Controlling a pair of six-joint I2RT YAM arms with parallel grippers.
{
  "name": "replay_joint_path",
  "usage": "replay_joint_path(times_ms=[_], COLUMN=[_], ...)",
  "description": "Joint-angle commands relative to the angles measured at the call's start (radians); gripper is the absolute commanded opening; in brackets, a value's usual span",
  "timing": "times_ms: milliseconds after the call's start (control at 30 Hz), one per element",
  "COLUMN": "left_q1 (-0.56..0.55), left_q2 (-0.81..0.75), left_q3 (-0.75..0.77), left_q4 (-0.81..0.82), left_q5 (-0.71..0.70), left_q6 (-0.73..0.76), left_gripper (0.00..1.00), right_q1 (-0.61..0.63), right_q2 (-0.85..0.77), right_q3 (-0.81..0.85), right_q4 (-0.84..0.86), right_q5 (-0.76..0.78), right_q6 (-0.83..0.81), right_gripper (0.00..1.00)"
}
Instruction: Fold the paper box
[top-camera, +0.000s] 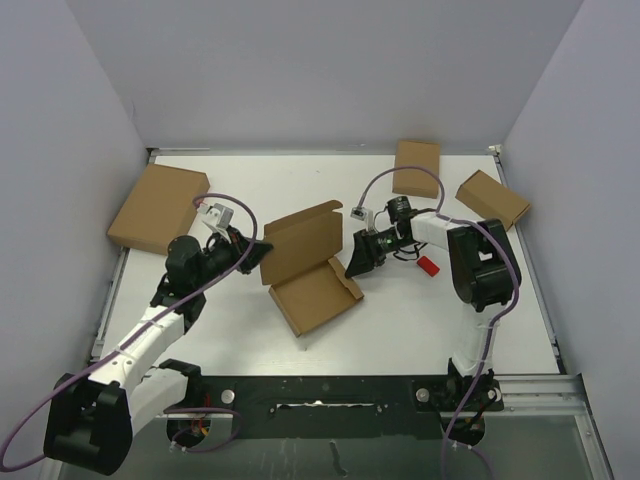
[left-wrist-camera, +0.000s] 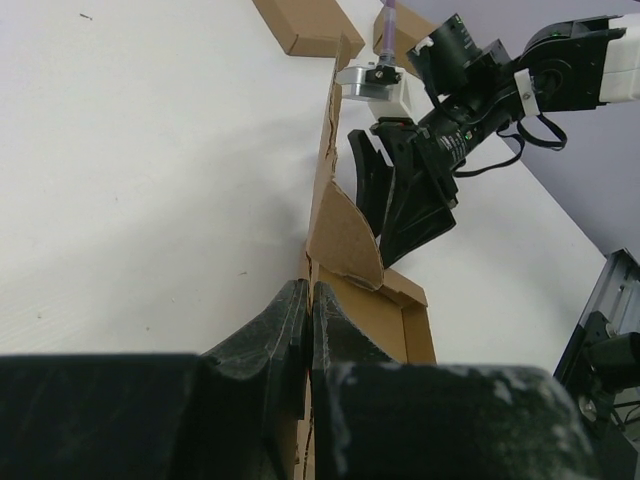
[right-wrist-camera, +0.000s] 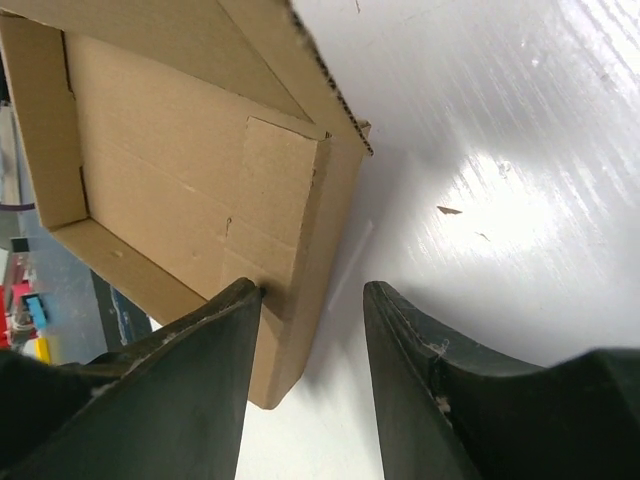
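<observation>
A: Holding what, the left claw (left-wrist-camera: 306, 308)?
B: Pressed together on a raised flap of the paper box (top-camera: 318, 292), whose tray lies just ahead of it.
A: And the right claw (right-wrist-camera: 312, 292)?
B: Spread, straddling the box's side wall. Side-folding seems underway; next, I'd judge, it should close there and fold inward.

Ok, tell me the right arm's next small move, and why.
Probably close the right gripper on the box side wall: its open jaws straddle that wall, one inside, one over the table, while the left gripper is shut on the box's other side.
</observation>
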Motion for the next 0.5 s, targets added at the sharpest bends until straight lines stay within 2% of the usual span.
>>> replay_joint_path(times_ms=[0, 267, 467], left_q1=[-0.008, -0.020, -0.028], left_q2=[-0.038, -0.050, -0.060], left_q3=[0.005, 0.004, -0.002], left_q4=[0.038, 0.015, 0.003], left_q5=[-0.026, -0.060, -0.086], left_q6=[-0.014, -0.022, -0.029], left_gripper=[0.00, 0.00, 0.00], right_q1=[0.018, 0.055, 0.070], right_q2=[-0.081, -0.092, -0.102], right_q3=[-0.013, -0.022, -0.025], right_q4=[0.045, 0.055, 0.059], right_q5=[0.081, 0.163, 0.188], right_q6=[0.020, 0.020, 0.021], right_gripper=[0.45, 0.38, 0.38])
